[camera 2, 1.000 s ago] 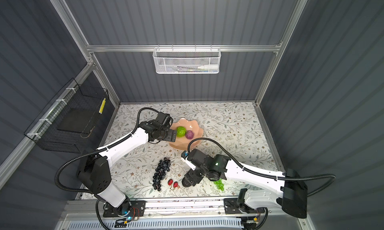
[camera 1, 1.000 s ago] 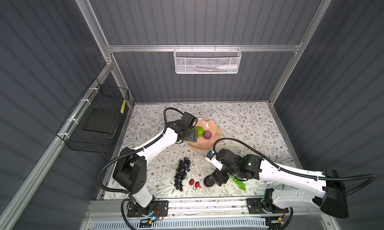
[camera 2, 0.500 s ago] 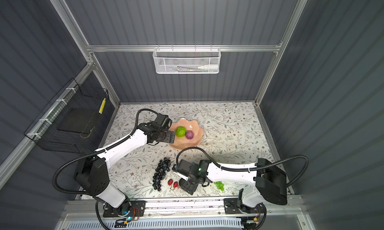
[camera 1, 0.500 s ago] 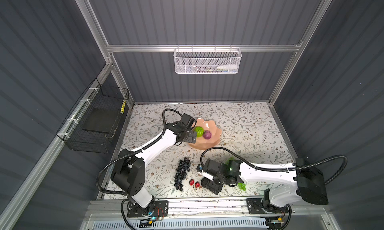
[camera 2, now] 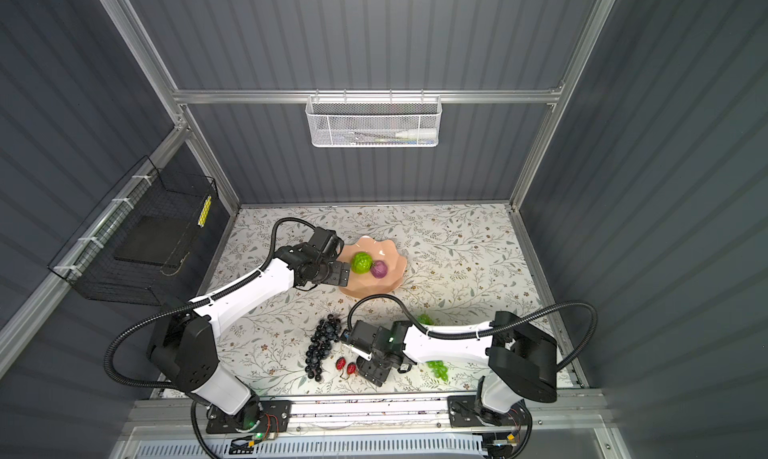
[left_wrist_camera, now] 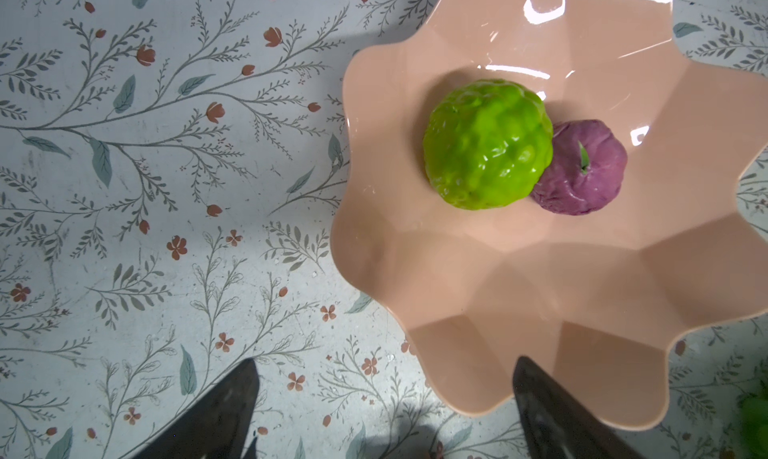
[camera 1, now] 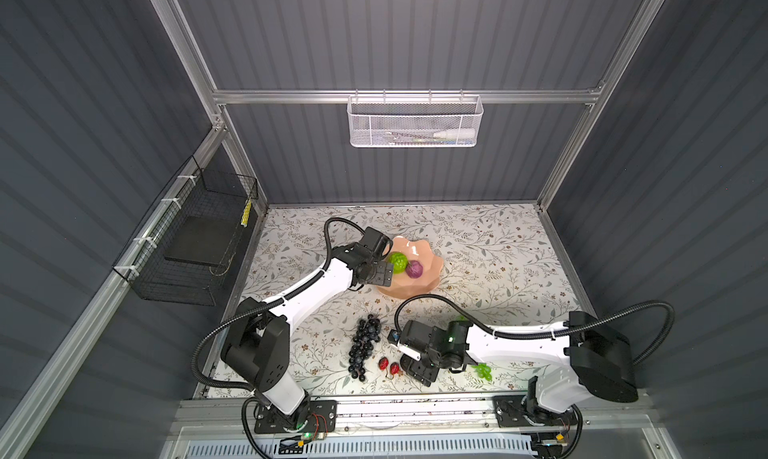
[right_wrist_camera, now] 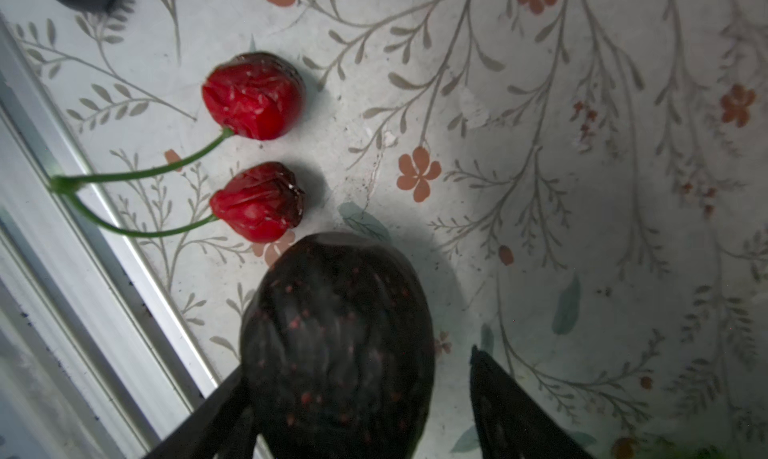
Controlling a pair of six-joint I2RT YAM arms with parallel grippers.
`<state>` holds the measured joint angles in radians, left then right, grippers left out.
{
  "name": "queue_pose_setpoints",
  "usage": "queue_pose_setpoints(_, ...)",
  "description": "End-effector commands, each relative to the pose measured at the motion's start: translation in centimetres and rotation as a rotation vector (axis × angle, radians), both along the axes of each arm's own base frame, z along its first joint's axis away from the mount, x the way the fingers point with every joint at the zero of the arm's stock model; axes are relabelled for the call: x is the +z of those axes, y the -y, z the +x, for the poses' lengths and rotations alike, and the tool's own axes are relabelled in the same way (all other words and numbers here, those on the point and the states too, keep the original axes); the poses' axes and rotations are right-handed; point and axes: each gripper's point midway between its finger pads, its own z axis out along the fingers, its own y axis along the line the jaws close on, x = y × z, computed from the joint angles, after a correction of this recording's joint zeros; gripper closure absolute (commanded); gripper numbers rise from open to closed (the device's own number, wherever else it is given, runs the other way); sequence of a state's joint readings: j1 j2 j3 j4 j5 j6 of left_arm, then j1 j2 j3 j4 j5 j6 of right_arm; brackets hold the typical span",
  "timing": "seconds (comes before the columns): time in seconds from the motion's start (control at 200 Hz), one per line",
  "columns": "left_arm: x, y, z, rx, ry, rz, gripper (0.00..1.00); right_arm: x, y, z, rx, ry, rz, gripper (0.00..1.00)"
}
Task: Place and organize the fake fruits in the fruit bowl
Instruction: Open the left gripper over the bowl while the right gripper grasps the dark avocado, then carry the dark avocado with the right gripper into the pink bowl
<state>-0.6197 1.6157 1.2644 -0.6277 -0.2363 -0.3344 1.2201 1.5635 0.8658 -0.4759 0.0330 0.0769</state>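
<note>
**Desk:** Where does the fruit stand?

**Photographer:** The peach-pink fruit bowl [camera 1: 432,266] sits mid-way across the floral tabletop [camera 1: 498,249]. It holds two pieces that touch each other, the bumpy lime-green round fruit [left_wrist_camera: 488,145] and the small purple round fruit [left_wrist_camera: 579,168]. The rest waits out on the table, well short of the bowl and toward the front rail [right_wrist_camera: 104,270]. There is the dark blue-black grape bunch [camera 1: 365,344] and the two small red berries [right_wrist_camera: 253,95] on joined stems. The black avocado [right_wrist_camera: 338,344] lies just beside the berries. The translucent green grape bunch [camera 1: 482,369] is partly hidden under the right arm [camera 1: 519,344].

**Desk:** And the grippers?

**Photographer:** The left gripper [left_wrist_camera: 386,369] hangs over the bowl's edge, jaws wide and empty. It looks parked there to stay clear of the pick-up. The right gripper [right_wrist_camera: 355,374] is low at the avocado with its jaws spread to either side. Tabletop shows between one finger and the skin, so I'd call it no grip yet. Whether the other finger touches is lost in shadow.

**Desk:** Why that approach?

**Photographer:** My reading is that the avocado is next for the bowl. It lies nearly against a berry, so the jaws span its width from the side away from the berries. Its rounded skin could slip, or a berry could get nudged.
</note>
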Motion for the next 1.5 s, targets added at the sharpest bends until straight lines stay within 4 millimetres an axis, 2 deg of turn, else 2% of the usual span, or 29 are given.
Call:
queue_pose_setpoints(0.0,0.7,-1.1,-0.5,0.029,0.006,0.002,0.04,0.1,-0.4,-0.2,0.005,-0.013,-0.004,0.34)
queue_pose_setpoints(0.09,0.8,-1.3,-0.6,0.033,0.012,0.006,0.04,0.5,-0.1,-0.3,-0.005,-0.016,-0.003,0.41)
queue_pose_setpoints(0.21,0.7,-1.3,-0.5,0.037,0.016,0.008,0.05,1.9,0.1,0.1,-0.021,0.014,0.024,0.45)
queue_pose_setpoints(0.335,0.6,-1.3,-0.5,0.046,0.017,0.001,0.04,4.6,0.0,0.9,-0.044,0.046,0.085,0.47)
queue_pose_setpoints(0.43,0.6,-1.9,-0.5,0.073,0.038,0.003,0.04,6.9,0.4,2.4,-0.072,0.077,0.121,0.47)
queue_pose_setpoints(0.535,0.8,-2.6,-0.6,0.107,0.064,0.000,0.05,9.2,1.5,5.4,-0.114,0.140,0.132,0.46)
queue_pose_setpoints(0.675,0.8,-3.9,-1.4,0.192,0.078,-0.036,0.04,11.2,2.8,11.5,-0.222,0.217,0.130,0.46)
queue_pose_setpoints(0.755,0.5,-3.9,-2.4,0.218,0.069,-0.098,0.04,12.1,2.4,14.2,-0.232,0.248,0.131,0.45)
queue_pose_setpoints(0.81,0.4,-4.6,-3.0,0.247,0.070,-0.103,0.04,12.4,1.7,15.7,-0.226,0.262,0.128,0.45)
queue_pose_setpoints(0.991,0.1,-5.6,-4.6,0.284,0.052,-0.117,0.04,11.1,-0.8,19.8,-0.195,0.239,0.126,0.44)
queue_pose_setpoints(1.091,0.3,-6.2,-5.2,0.294,0.048,-0.103,0.04,10.0,-1.7,21.4,-0.201,0.182,0.107,0.45)
queue_pose_setpoints(1.271,0.6,-6.8,-5.4,0.301,0.066,-0.092,0.04,7.7,-2.3,22.5,-0.202,0.110,0.094,0.44)
queue_pose_setpoints(1.496,0.2,-6.6,-5.2,0.291,0.050,-0.072,0.04,5.5,-1.7,23.4,-0.227,0.020,0.084,0.44)
